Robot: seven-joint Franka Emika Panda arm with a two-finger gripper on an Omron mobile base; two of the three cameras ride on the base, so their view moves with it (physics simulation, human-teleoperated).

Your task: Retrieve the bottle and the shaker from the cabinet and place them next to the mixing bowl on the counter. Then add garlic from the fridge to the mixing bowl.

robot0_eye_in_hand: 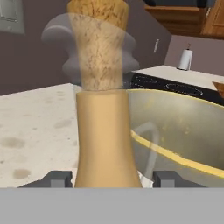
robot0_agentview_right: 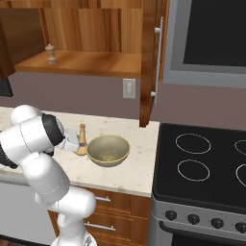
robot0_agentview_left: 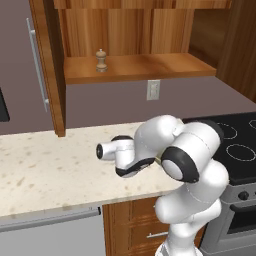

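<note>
A tan bottle (robot0_eye_in_hand: 105, 131) with a cork stopper stands upright on the counter, right beside the brass-coloured mixing bowl (robot0_eye_in_hand: 183, 131). My gripper (robot0_eye_in_hand: 111, 180) sits around the bottle's lower body, its fingers (robot0_eye_in_hand: 59, 179) spread, with a small gap showing at the right one. From the right base view the bottle (robot0_agentview_right: 82, 139) is just left of the bowl (robot0_agentview_right: 108, 150), with the gripper (robot0_agentview_right: 74, 141) at its left side. A small wooden shaker (robot0_agentview_left: 101, 60) stands on the open cabinet's lower shelf, also seen as the shaker (robot0_agentview_right: 51, 54) from the right. No garlic or fridge is in view.
The speckled counter (robot0_agentview_left: 45, 170) runs left of a black stove (robot0_agentview_right: 202, 163). An open cabinet door (robot0_agentview_right: 149, 62) hangs over the counter near the bowl. A wall outlet (robot0_agentview_right: 128, 88) sits under the shelf. A paper towel roll (robot0_eye_in_hand: 184, 59) stands far off.
</note>
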